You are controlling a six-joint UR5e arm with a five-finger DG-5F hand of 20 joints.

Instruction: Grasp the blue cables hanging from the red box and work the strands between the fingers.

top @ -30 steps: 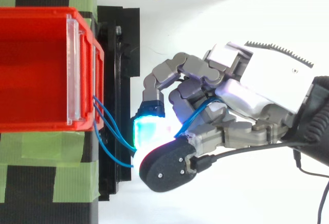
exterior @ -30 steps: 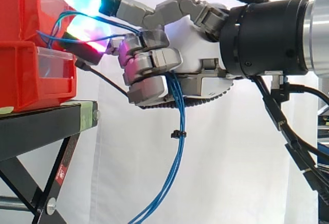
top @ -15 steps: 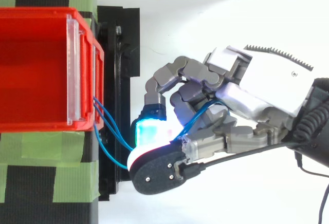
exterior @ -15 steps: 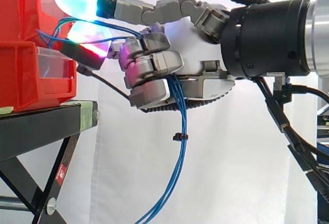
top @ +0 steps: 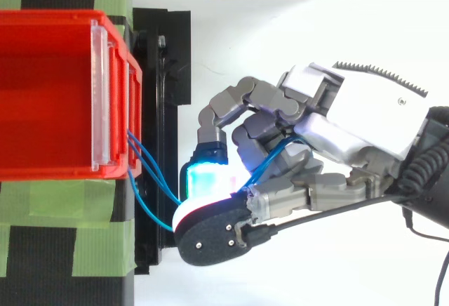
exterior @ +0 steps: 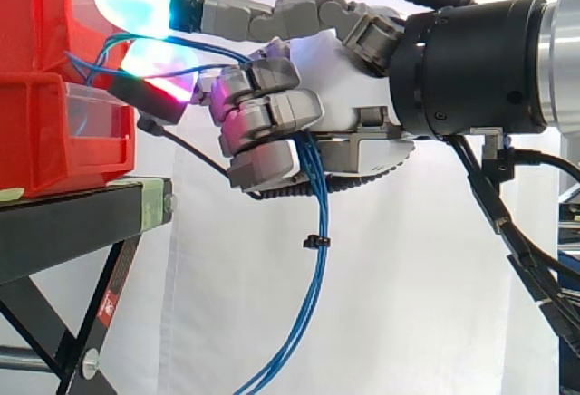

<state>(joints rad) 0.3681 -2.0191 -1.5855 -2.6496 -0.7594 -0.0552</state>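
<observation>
Thin blue cables (exterior: 313,277) leave the front of the red box (exterior: 54,114), run across to my hand (exterior: 335,96) and hang down below it, bound by a small black tie (exterior: 314,243). My hand is shut on the blue cables: curled fingers (exterior: 267,114) clamp the strands against the palm, while the thumb and one longer finger with glowing pads (exterior: 149,60) reach toward the box. From above, the blue cables (top: 151,180) come out at the red box's (top: 49,95) lower right corner and disappear under the hand (top: 337,130).
The red box sits on a black stand (exterior: 82,223) with green tape strips (top: 63,208). A second red bin (exterior: 32,5) is stacked above. A white curtain hangs behind. The arm's black wrist (exterior: 471,60) fills the right side.
The thumb and extended finger have swung out toward the box, sliding along the strands. The hanging bundle has shifted slightly right and down. The box has stayed still.
</observation>
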